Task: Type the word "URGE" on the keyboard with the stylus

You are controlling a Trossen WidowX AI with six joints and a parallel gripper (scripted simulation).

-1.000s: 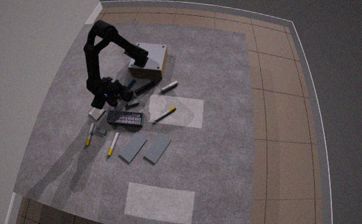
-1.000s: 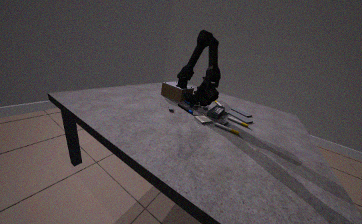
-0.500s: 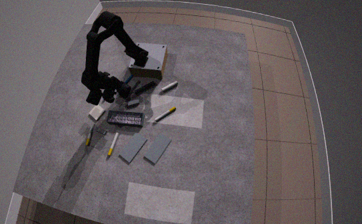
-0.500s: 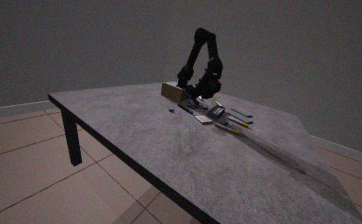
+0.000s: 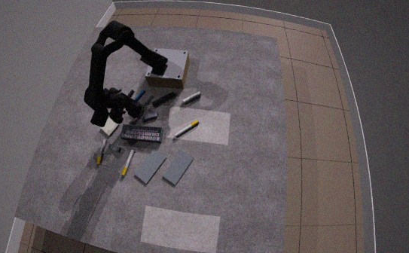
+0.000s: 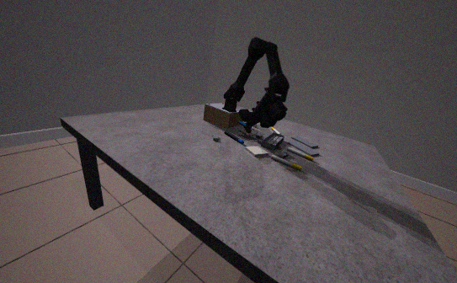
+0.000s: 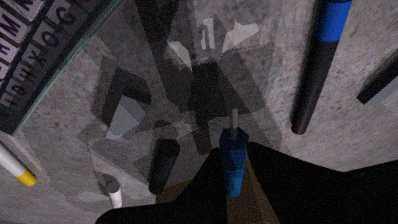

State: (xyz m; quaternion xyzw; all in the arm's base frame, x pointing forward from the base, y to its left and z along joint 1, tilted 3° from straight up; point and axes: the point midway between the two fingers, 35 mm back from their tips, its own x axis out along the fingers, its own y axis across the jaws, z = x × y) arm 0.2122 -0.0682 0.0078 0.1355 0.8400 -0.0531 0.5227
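The small keyboard [image 5: 142, 133] [image 6: 273, 141] [image 7: 49, 46] has pale and dark lettered keys; in the wrist view only its corner shows, at the upper left. My gripper [image 5: 139, 99] [image 6: 246, 123] [image 7: 233, 151] is shut on the blue stylus [image 5: 140, 95] [image 6: 242, 124] [image 7: 233, 165], whose thin grey tip shows beyond the black fingers in the wrist view. The gripper is above the desk, to the robot-base side of the keyboard and off its keys. The exact height of the tip is hard to tell.
A black pen with a blue band [image 6: 234, 137] [image 7: 320, 75] lies near the gripper. A white pad [image 5: 109, 127] [image 6: 257, 152], yellow-ended markers [image 5: 128, 163] [image 5: 186, 129], a black marker [image 5: 163, 99] and two grey slabs [image 5: 151, 167] [image 5: 178, 168] lie around the keyboard.
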